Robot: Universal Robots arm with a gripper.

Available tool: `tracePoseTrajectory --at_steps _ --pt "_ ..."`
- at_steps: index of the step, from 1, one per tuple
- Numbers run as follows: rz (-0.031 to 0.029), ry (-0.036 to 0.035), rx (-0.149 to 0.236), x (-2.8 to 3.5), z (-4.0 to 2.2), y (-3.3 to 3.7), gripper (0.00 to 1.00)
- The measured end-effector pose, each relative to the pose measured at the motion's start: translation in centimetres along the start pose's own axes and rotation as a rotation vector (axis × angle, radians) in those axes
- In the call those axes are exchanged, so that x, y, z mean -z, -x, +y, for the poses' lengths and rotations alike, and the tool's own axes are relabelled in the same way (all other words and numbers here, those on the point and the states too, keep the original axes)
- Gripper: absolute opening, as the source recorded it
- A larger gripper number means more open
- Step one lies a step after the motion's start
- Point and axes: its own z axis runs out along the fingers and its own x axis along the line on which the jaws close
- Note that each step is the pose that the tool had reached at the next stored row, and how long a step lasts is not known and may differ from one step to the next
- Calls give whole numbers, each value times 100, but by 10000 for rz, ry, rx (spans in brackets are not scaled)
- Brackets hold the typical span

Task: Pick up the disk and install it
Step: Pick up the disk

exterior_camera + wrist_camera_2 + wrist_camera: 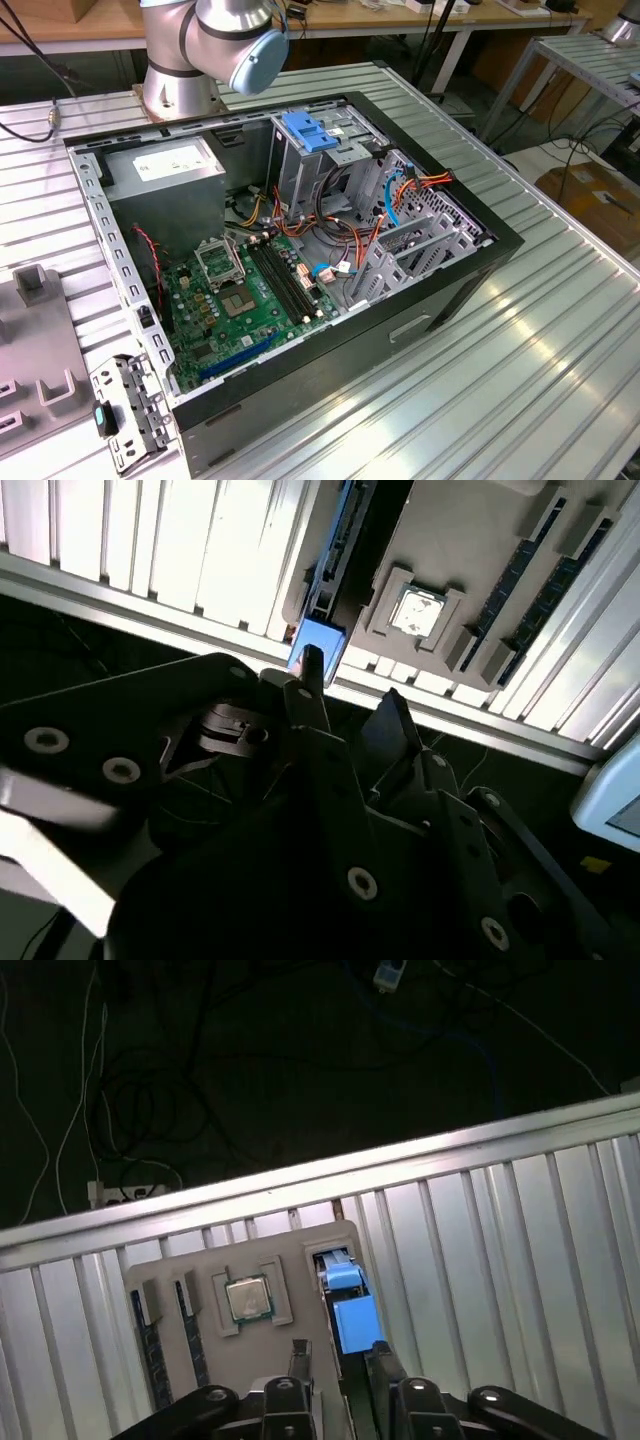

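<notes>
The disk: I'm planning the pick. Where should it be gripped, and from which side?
Probably its exposed upper edge, pinched across the thin body. The disk stands on edge in a slot of the grey holder, so coming straight down from above reaches it.

Exterior view looks down on the computer case; both wrist views face the grey tray.

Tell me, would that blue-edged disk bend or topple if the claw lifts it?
Likely rigid: the disk looks like a flat slab with a blue rail. It stands on edge in a tray slot, so it may topple once freed unless the gripper squeezes squarely.
</notes>
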Motion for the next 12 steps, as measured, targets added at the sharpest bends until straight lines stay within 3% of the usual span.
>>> tracePoseTrajectory --at_steps 4,12 --pt "1 -14 775 -75 1 4 60" --pt "0 -28 1356 -95 0 4 60"
